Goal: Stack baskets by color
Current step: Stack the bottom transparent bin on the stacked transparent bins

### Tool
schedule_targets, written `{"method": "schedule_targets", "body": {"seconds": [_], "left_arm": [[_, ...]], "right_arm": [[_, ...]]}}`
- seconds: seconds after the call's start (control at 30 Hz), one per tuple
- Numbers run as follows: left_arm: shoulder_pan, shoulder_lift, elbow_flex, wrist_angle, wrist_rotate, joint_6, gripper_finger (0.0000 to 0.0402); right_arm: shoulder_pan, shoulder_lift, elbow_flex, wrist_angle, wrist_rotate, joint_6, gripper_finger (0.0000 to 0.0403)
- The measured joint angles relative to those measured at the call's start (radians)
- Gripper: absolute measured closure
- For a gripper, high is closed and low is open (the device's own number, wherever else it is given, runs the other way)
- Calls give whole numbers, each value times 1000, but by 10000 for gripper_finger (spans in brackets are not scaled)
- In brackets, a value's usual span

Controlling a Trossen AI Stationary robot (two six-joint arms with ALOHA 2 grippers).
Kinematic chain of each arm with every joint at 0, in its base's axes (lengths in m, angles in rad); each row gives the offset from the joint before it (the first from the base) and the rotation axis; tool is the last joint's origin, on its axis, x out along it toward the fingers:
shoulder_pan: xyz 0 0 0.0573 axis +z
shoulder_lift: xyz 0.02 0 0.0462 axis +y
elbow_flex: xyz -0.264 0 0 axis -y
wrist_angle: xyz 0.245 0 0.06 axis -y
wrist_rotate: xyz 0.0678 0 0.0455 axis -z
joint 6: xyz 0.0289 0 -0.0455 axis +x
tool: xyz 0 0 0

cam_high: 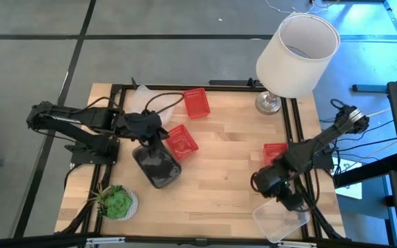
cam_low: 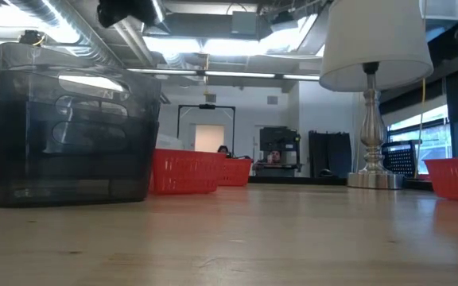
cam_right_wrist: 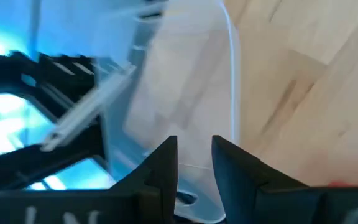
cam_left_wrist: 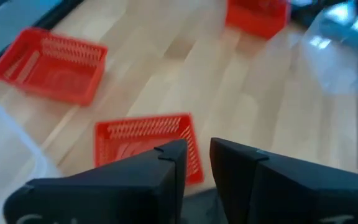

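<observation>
On the table (cam_high: 212,158), one basket (cam_high: 157,166) sits on the left side, with a second basket (cam_high: 181,141) just beside it toward the middle and a third basket (cam_high: 196,102) farther back near the rear edge. Another basket (cam_high: 275,153) lies on the right side, and a fifth basket (cam_high: 280,221) hangs partly over the front right corner. The lamp (cam_high: 296,55) stands at the back right, the potted plant (cam_high: 116,202) at the front left. Something pale, possibly another basket, lies at the back left.

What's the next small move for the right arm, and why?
Probably move down to the clear basket's wall to grip it: the right pincer is part open and empty, still above the basket, and it overhangs the table's near right corner, away from the other clear basket at the far left.
</observation>
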Motion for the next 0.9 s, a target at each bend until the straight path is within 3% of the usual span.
{"method": "schedule_targets", "body": {"seconds": [0.33,0.9], "left_arm": [[-14,-30,-1,-4,1,-30,340],[-14,-27,-1,-6,2,-32,340]], "right_arm": [[85,140,-15,5,193,-75,305],[132,347,-15,114,210,-120,305]]}}
